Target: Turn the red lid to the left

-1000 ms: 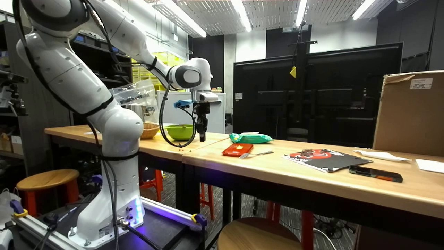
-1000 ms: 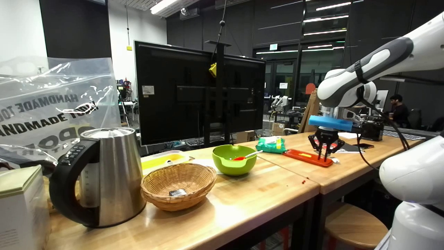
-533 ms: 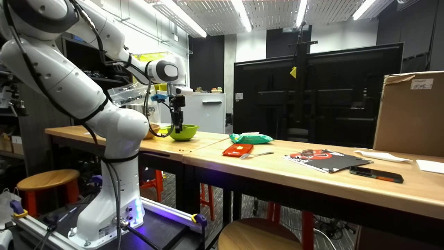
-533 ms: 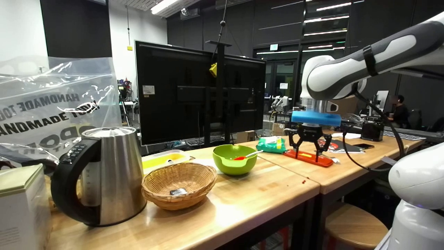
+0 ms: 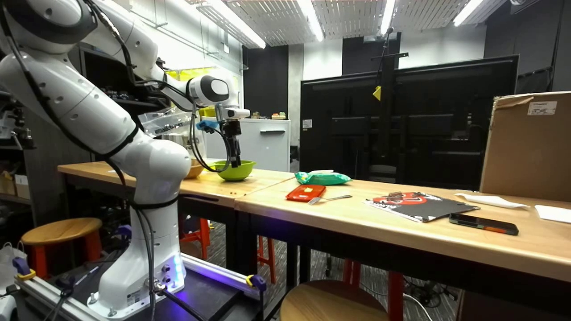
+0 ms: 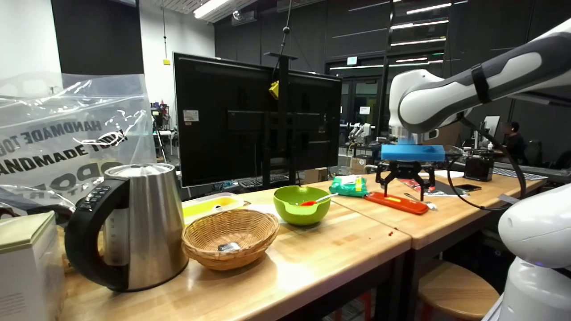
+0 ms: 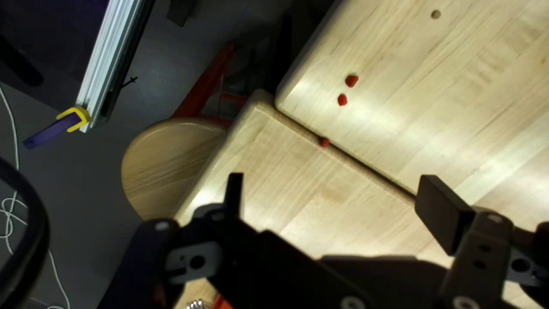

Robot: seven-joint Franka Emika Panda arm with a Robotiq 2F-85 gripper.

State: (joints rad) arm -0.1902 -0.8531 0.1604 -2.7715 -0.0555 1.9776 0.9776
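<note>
Worktop (image 5: 348,210): pale wood, two sections meeting at a seam; black screen (image 5: 428,129) beyond.
Red lid (image 5: 306,192): flat on the worktop, green packet (image 5: 323,178) just beside it; fork (image 5: 335,197) just beside too, cannot tell whether its tines touch.
Hand (image 7: 330,193): released, fingers (image 7: 444,214) wide apart; raised above the worktop, apart from the lid.
Lid, hidden parts: in an exterior view a fingertip of the hand (image 6: 404,196) crosses its outline and covers a little; in the wrist view just a red-orange sliver shows at the bottom edge, beside fork tines.
Green bowl (image 5: 243,174): partly masked by the hand (image 5: 236,164) in an exterior view; utensil (image 6: 328,196) inside, its red end only partly showing.
Basket (image 6: 227,262): wicker; dark item (image 6: 229,247) inside, too small to make out.
Red bits (image 7: 351,80): three in the wrist view, two on one section, one at the seam; cannot tell what they are.
Cut off: clear bag (image 6: 89,120) and white carton (image 6: 31,276) by the left edge, cardboard box (image 5: 531,147) by the right, arm (image 5: 165,160) by the frame.
Versus a second ago: hand now across the bowl's outline in an exterior view, then beside it, and slightly higher; fingertips now farther apart; lid in the same spot, packet and fork likewise.
</note>
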